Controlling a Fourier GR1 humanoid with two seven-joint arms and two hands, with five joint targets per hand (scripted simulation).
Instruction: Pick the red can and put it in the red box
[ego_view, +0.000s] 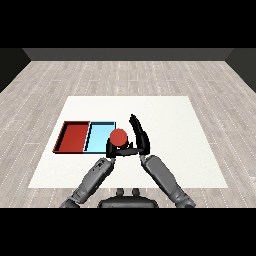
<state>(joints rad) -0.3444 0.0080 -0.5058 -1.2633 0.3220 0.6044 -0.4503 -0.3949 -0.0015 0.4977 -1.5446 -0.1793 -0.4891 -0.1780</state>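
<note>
The red can (118, 136) is held up in my left hand by the right edge of the light blue tray (99, 135). My right hand (141, 139) is against the can's right side. Its fingers (134, 123) point straight up past the can and its thumb (127, 151) reaches left under the can's near side, so the hand is open. My left hand (110, 149) sits just at the can's lower left with its fingers around the can, holding it. The red tray (73, 136) lies left of the blue one with nothing in it.
Both trays lie side by side on the left part of the white table (170, 130). Grey wooden floor surrounds the table. My two forearms meet near the table's front middle.
</note>
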